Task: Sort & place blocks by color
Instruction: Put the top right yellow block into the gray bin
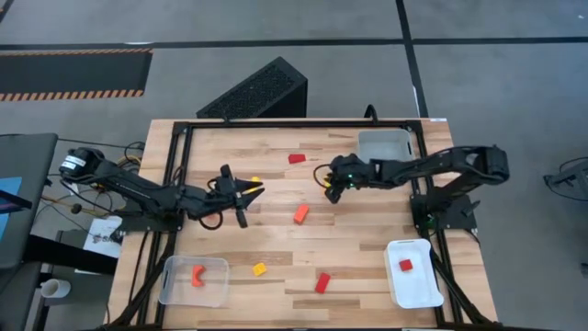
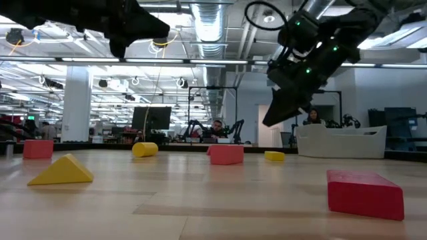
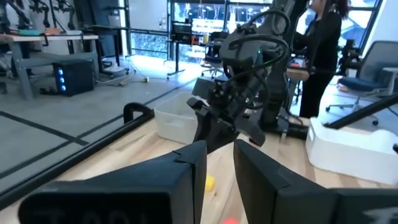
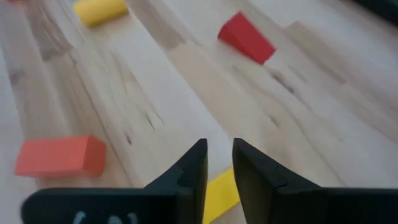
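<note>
Loose blocks lie flat on the wooden table: a red one (image 1: 296,158), an orange one (image 1: 300,213), a yellow wedge (image 1: 259,268), a red one (image 1: 322,282), a yellow cylinder (image 1: 255,181) and a small yellow block (image 4: 221,193). My right gripper (image 1: 333,191) hangs above that small yellow block (image 2: 273,156), clear of the table, fingers nearly together and empty (image 4: 216,158). My left gripper (image 1: 244,195) hovers beside the yellow cylinder, pointing at the right arm, fingers close together and empty (image 3: 219,155). One orange block (image 1: 197,274) lies in the near-left tray, one red block (image 1: 405,265) in the near-right tray.
A clear tray (image 1: 193,280) sits at the near-left corner, a white tray (image 1: 413,285) at the near-right, and an opaque grey-white tray (image 1: 384,144) at the far right. A black frame (image 1: 179,147) edges the table. People sit in the room behind.
</note>
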